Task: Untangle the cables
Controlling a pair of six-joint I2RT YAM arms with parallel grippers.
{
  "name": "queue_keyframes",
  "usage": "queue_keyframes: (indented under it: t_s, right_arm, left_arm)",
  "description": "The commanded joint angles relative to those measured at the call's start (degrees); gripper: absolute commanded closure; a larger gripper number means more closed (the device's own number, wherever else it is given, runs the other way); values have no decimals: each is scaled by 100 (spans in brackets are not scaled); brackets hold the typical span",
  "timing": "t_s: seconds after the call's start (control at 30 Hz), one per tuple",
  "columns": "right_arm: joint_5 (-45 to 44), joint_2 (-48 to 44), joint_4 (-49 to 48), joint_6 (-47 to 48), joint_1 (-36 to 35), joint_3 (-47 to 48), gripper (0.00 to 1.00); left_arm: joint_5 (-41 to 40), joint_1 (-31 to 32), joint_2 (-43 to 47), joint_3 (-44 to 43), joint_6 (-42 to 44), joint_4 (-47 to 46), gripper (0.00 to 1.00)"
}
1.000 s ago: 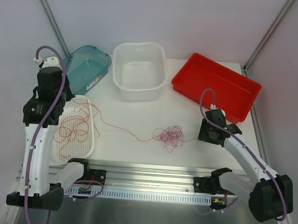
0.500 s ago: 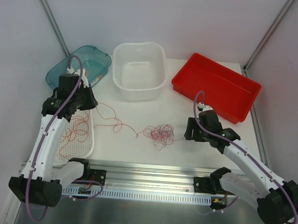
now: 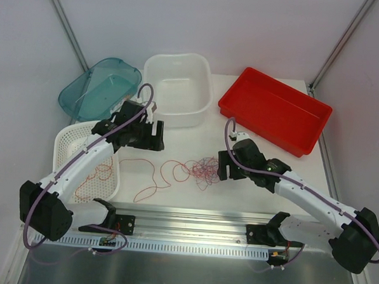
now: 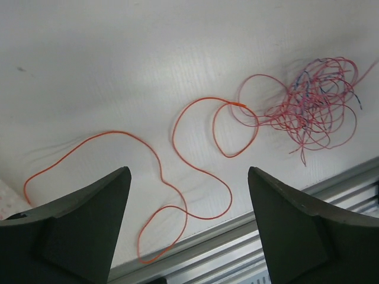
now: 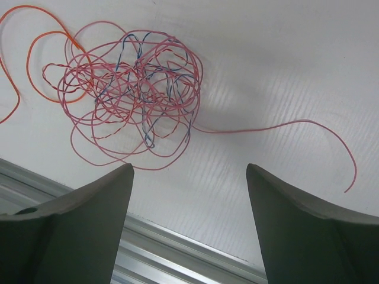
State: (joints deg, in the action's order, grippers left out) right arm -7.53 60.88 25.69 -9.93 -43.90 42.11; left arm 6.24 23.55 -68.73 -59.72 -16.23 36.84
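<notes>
A fist-sized tangle of cables (image 3: 204,169), pink-red with blue strands, lies at mid-table. It also shows in the right wrist view as the tangle (image 5: 130,89), with a pink tail (image 5: 278,125) trailing right. One orange cable (image 3: 154,180) lies slack in loops left of it and reaches the tangle (image 4: 314,106). My left gripper (image 3: 151,140) hangs open over this orange cable (image 4: 112,132), nothing between its fingers (image 4: 77,225). My right gripper (image 3: 223,169) is open just right of the tangle, holding nothing. More red cables (image 3: 97,173) lie in the white basket (image 3: 66,135).
A teal bin (image 3: 100,86), a white tub (image 3: 177,90) and a red tray (image 3: 274,108) stand along the back. The metal rail (image 3: 192,218) runs along the table's near edge, close to the orange loops.
The left arm swung right from the basket to mid-table and its gripper opened, leaving the orange cable slack. The right gripper moved left toward the tangle and opened wider.
</notes>
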Motion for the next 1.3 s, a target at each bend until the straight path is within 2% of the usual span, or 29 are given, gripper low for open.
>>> queue_keyframes:
  t_s: [0.0, 0.23, 0.37, 0.4, 0.73, 0.9, 1.07, 1.17, 1.23, 1.27]
  right_arm:
    - [-99, 81, -249, -105, -171, 228, 19]
    - [-135, 310, -354, -237, -443, 263, 17]
    - [-214, 494, -355, -298, -576, 359, 17]
    - [-266, 530, -363, -316, -628, 377, 17]
    - [-556, 1039, -477, -711, -831, 491, 17]
    - [-609, 1381, -592, -887, -892, 579, 17]
    - [-907, 1637, -522, -1072, -945, 606, 17]
    - [-1162, 1804, -469, -1177, -945, 579, 18]
    - [-1277, 1979, -390, -1256, -928, 588, 22]
    - [-1321, 2041, -294, -1283, -927, 588, 25]
  left_arm:
    - [334, 491, -175, 119, 85, -686, 18]
    - [159, 1220, -1061, 242, -222, -1188, 18]
    - [-201, 1433, -1599, 259, -609, -1223, 24]
    - [-263, 1477, -1695, 260, -766, -1232, 29]
    - [-967, 1758, -2382, 426, -1444, -1302, 53]
    - [-1107, 1828, -2592, 541, -1567, -1364, 59]
    - [-1169, 1872, -2707, 681, -1682, -1434, 78]
    - [-1186, 1872, -2672, 743, -1682, -1434, 92]
    - [-1230, 1872, -2506, 839, -1682, -1434, 100]
    - [-1257, 1881, -2427, 874, -1673, -1425, 100]
